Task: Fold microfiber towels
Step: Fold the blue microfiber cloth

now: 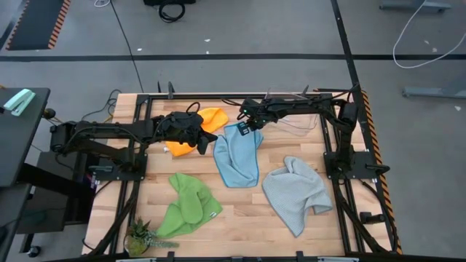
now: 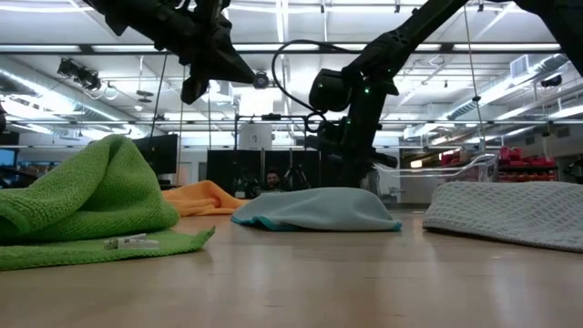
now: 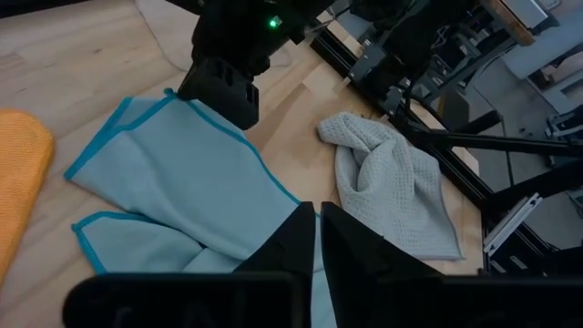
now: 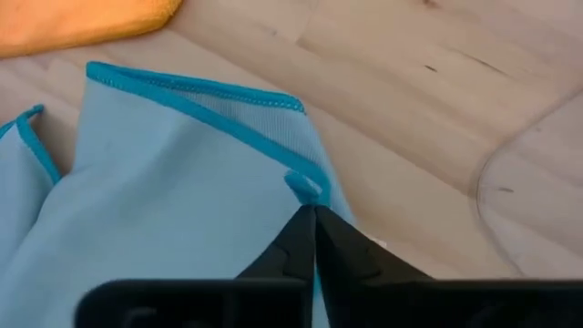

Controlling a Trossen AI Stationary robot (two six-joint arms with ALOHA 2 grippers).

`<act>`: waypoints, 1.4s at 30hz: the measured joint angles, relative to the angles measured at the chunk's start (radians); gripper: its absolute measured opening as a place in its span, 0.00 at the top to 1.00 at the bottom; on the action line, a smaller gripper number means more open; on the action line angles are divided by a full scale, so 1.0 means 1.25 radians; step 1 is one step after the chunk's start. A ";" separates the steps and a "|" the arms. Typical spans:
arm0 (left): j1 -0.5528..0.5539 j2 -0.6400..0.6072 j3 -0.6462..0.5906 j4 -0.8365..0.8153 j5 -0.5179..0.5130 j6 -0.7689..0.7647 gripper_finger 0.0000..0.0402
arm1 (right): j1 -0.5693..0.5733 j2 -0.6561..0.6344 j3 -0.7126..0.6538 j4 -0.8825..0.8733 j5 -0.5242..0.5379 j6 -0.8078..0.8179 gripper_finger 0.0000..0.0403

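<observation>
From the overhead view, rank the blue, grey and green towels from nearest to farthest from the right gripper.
1. Blue towel: directly at the right gripper, at its far corner.
2. Grey towel: toward the table's right-front.
3. Green towel: left-front, farthest.

Both arms reach toward table middle (from opposite sides); left gripper fingers together, right gripper pinched tight.

Bright, even light from ceiling strip lamps, w/ glare there. Shadows soft. Low view's near table is blurred.
</observation>
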 joint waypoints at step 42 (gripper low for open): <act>-0.020 0.000 0.000 0.007 -0.010 0.021 0.96 | 0.125 -0.339 -0.336 -0.352 0.132 0.251 0.99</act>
